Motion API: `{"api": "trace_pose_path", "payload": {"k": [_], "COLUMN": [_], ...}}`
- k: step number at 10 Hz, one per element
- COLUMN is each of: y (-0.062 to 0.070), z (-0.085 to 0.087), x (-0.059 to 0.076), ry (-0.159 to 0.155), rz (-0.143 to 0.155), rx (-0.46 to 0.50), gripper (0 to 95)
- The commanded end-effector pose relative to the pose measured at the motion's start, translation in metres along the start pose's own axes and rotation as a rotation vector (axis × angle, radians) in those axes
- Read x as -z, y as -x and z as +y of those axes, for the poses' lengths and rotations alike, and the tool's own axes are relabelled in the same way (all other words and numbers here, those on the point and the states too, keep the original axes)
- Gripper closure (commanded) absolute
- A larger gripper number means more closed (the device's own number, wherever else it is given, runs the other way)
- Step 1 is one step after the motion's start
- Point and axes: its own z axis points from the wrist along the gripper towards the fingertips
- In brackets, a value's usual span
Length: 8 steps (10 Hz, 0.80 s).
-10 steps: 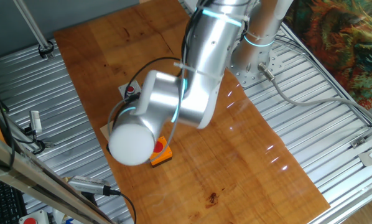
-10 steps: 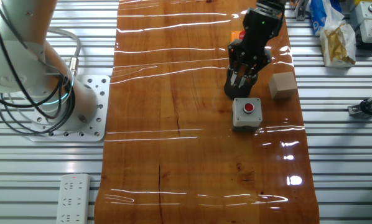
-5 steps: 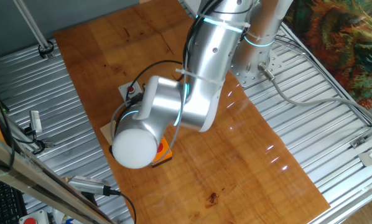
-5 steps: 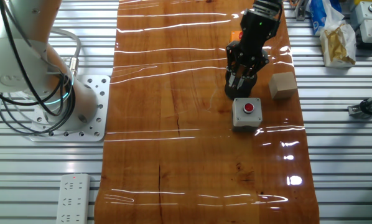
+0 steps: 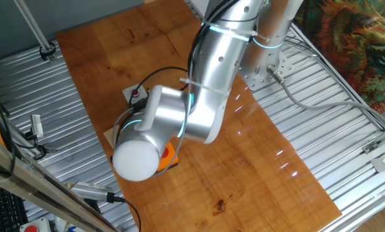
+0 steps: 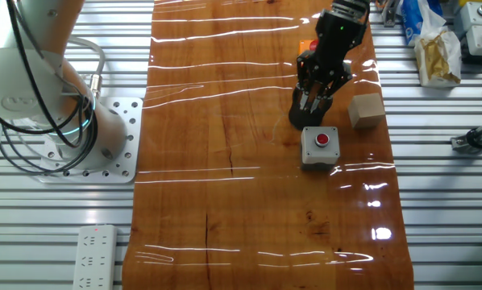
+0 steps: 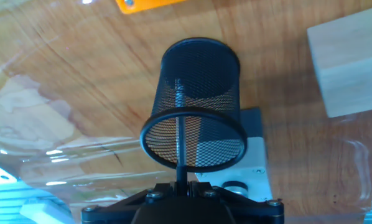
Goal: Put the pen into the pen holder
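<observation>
In the hand view the pen holder (image 7: 198, 99) is a black mesh cup standing on the wooden table right below my gripper (image 7: 181, 185). The gripper is shut on the pen (image 7: 180, 140), a thin dark rod that reaches down through the cup's mouth, its silvery tip (image 7: 178, 89) deep inside. In the other fixed view the gripper (image 6: 312, 103) hangs over the black cup (image 6: 298, 118), just beyond the grey button box (image 6: 319, 146). In the one fixed view the arm hides pen and cup.
An orange button box (image 7: 145, 4) (image 5: 167, 156) lies beyond the cup. A light wooden block (image 7: 348, 59) (image 6: 366, 109) sits to the right. The grey box with a red button (image 7: 248, 168) stands close in front of the cup. Clutter lies past the table's right edge.
The gripper with the pen has stayed over the cup, shifting only slightly. The arm's elbow has swung a little in the one fixed view.
</observation>
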Motion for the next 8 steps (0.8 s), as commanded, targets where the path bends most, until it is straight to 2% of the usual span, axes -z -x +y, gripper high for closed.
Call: {"api": "trace_pose_path", "payload": {"k": [1, 3, 6, 8], "y": [0.000, -0.001, -0.004, -0.014], "z": [0.002, 0.003, 0.003, 0.009], "x": [0.001, 0.003, 0.008, 0.021], "ry": [-0.019, -0.020, -0.019, -0.018], "rz": [-0.002, 0.004, 0.004, -0.002], "rx": [0.005, -0.008, -0.008, -0.013], "gripper": [76.0, 38.0, 38.0, 38.0]}}
